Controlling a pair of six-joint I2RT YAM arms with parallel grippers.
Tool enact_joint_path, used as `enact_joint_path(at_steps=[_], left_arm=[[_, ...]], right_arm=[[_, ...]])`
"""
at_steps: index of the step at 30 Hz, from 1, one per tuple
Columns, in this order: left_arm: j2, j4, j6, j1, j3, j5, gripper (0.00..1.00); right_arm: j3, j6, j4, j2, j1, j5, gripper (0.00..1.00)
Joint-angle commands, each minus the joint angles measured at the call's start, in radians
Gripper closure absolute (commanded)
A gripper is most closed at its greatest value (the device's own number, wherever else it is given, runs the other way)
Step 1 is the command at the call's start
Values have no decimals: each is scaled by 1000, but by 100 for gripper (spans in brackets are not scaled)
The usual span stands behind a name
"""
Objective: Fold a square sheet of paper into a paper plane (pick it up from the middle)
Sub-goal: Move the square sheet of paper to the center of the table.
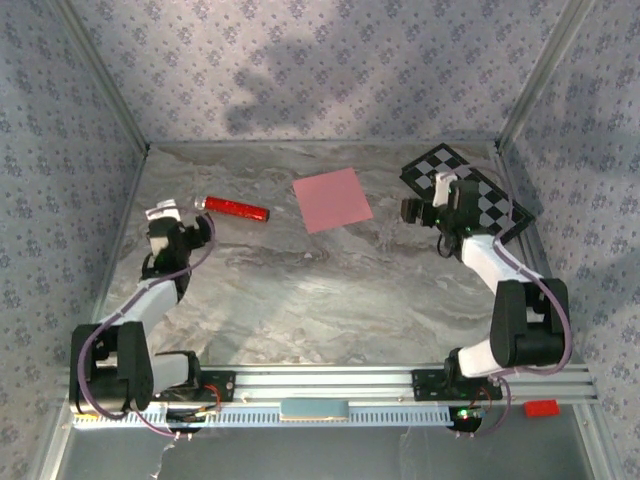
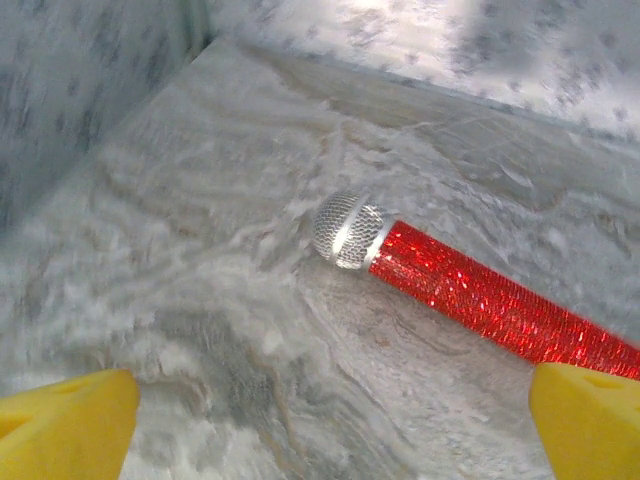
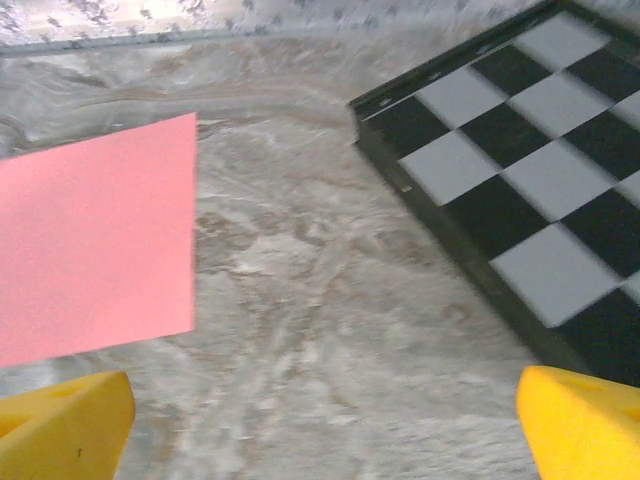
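Marbled grey tabletop [image 1: 330,300] was enclosed by patterned panels. The square sheet of paper [image 1: 332,199] lay flat and uncreased at the far centre, its edges skewed to the table, between the two arms. The right gripper [image 1: 420,208] stood beside the checkerboard [image 1: 470,190], jaws wide apart and empty, with the sheet just to its left. The left gripper [image 1: 190,228], likewise spread and empty, faced the red microphone [image 1: 237,208], which lay between it and the sheet. In my judgement the right arm was nearer and better placed to reach the sheet's middle.

No lettering, number or brand can be read anywhere. The checkerboard [image 3: 520,190] bears only plain black and white squares, the walls [image 1: 330,60] a small repeating motif.
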State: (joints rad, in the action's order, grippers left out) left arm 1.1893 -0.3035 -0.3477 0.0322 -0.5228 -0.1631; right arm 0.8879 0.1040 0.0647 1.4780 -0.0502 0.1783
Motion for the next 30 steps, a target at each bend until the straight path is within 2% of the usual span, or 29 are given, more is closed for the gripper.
enact_joint_path(at_steps=[1,2,3,5,8,16,20,25,30], left_arm=[[-43,356,-388,76,-104,2,0],[-40,350,-371,117,-105,148,0],[-36,363,-377,141,-112,225,0],[-30,407,-409,161,-130,311,0],[-42,432,-386,163,-146,440,0],[-83,518,-336,139,-101,650,0],[-102,541,-342,63,-75,651,0],[-101,551,-350,-70,-76,538,0],[-89,542,-364,-122,-93,507,0]], right_arm=[[152,168,-240,122,-37,98,1],[194,167,-258,162,-64,117,1],[230,162,-278,196,-89,129,0],[347,163,-330,282,-135,145,0],[483,196,-385,401,-177,176,0],[791,247,-519,651,-268,174,1],[904,262,-558,742,-287,193,0],[1073,274,-681,863,-297,203,0],[1134,291,-755,914,-309,209,0]])
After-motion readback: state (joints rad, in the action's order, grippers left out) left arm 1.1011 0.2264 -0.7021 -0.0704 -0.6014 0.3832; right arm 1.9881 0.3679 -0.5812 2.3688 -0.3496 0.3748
